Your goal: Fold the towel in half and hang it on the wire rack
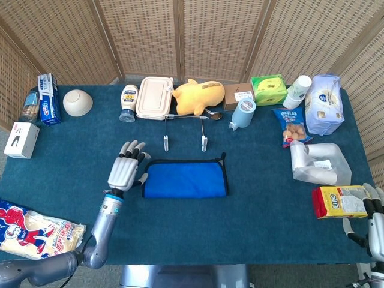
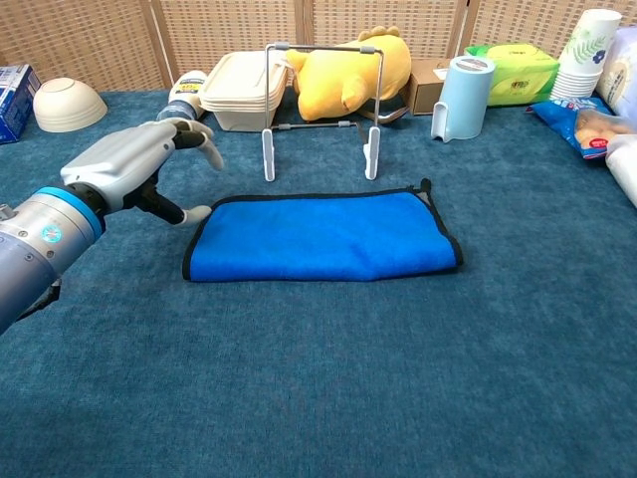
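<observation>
Flat on the dark teal, felt-like tabletop (image 1: 258, 210) lies the towel (image 1: 186, 179), a bright blue soft cloth already folded into a long rectangle with a thin black hem and a small black loop at its far right corner. It sits just in front of the wire rack (image 2: 320, 105), a thin grey metal arch on two white feet, and the two are apart.

The left hand (image 1: 126, 171), silver-shelled with dark and pale fingertips, hovers at the towel's left end with its fingers spread and holding nothing; in the chest view its thumb tip comes right up to the towel's left edge, though contact cannot be told. The right hand (image 1: 377, 223) shows only at the lower right edge of the head view, beside a yellow snack box (image 1: 339, 201); whether its fingers are spread or curled cannot be told.

Behind the rack stand a cream plastic lunch box (image 1: 154, 97), a yellow plush toy (image 1: 197, 97) and a pale blue cylindrical container (image 1: 243, 113).

Only the head view shows the colourful snack packet (image 1: 33, 231) near the left arm. Only the chest view shows the rack's full upright arch and the towel's layered front fold.
</observation>
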You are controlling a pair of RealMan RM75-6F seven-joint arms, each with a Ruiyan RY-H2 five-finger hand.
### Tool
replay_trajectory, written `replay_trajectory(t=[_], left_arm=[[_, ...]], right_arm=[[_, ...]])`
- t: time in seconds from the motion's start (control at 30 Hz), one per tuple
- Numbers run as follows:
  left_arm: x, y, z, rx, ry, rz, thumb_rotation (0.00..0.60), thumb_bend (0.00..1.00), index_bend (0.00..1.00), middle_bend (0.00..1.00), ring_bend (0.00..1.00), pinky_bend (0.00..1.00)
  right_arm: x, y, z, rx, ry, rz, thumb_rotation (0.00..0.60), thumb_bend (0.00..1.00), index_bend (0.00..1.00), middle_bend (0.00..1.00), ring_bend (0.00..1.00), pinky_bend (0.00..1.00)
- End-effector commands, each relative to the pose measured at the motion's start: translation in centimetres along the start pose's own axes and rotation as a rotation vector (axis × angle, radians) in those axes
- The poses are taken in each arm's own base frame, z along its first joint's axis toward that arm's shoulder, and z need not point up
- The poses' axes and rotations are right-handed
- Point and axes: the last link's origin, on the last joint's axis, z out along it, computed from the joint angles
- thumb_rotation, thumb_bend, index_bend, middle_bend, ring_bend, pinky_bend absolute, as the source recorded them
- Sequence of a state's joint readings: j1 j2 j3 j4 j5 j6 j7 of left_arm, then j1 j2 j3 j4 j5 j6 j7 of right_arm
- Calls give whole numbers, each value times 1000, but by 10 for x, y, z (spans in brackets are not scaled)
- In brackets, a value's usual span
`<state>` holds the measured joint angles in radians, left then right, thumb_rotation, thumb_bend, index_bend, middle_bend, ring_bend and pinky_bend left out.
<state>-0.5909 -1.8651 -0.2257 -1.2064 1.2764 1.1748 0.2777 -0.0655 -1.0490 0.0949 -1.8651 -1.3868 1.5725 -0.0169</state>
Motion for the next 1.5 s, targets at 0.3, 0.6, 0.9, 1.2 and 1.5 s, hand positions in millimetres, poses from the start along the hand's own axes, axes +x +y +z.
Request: replay_trajectory(t=[0.3, 0.6, 0.9, 1.2, 1.5], left_arm=[[18, 5, -15, -138, -39, 9, 600, 303, 464, 158, 0, 0], [16, 3, -18, -166, -124, 38, 600, 281, 472, 162, 0, 0], [10, -1, -16, -153, -172, 75, 600, 262, 454, 142, 0, 0], [3, -8, -20, -151, -220, 144, 600, 248, 432, 120, 0, 0], [21, -9, -15, -160, -120, 106, 600, 248, 399, 124, 0, 0]], right_arm=[[-2, -1, 1, 3, -8, 2, 600, 348, 230, 110, 0, 0], [-3, -1, 1, 1, -10, 2, 600, 348, 230, 110, 0, 0], [-4, -1, 2, 2, -13, 2, 600, 348, 231, 110, 0, 0], [-4, -3, 1, 3, -13, 3, 600, 348, 230, 110, 0, 0], [-4, -6, 1, 10, -14, 0, 600, 348, 230, 110, 0, 0]])
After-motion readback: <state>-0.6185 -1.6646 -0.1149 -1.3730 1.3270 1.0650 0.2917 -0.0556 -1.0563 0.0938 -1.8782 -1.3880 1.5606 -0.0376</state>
